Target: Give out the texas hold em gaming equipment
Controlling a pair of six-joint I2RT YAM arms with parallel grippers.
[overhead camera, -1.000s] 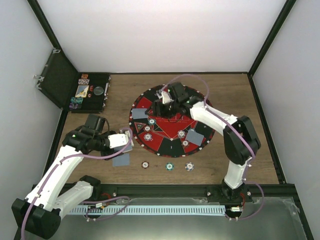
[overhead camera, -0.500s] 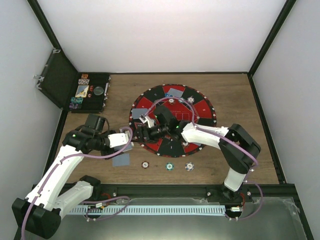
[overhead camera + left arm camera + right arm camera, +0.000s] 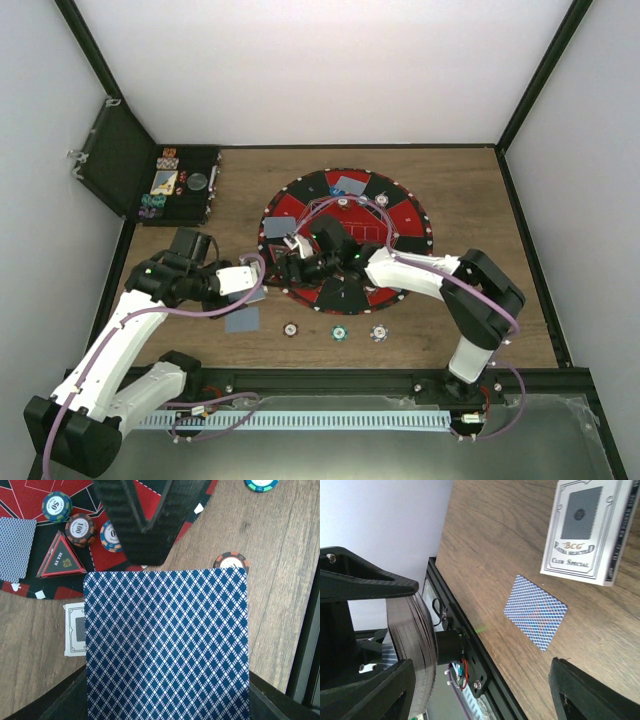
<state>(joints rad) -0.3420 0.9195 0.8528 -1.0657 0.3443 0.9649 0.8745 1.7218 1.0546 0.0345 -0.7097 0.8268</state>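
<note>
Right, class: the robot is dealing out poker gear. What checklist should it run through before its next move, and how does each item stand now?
1. The left tool grips the blue-backed card: ok.
2. Whether that grip holds one card or a stack: cannot tell.
3. The right tool is open and empty: ok.
4. The right tool is lined up on the held card: not yet. It hovers at the round mat's left edge, near the left tool.
5. The face-down card on the wooden table lies flat, apart from the card box: ok.
6. The three chips in front of the mat lie apart from one another: ok.
</note>
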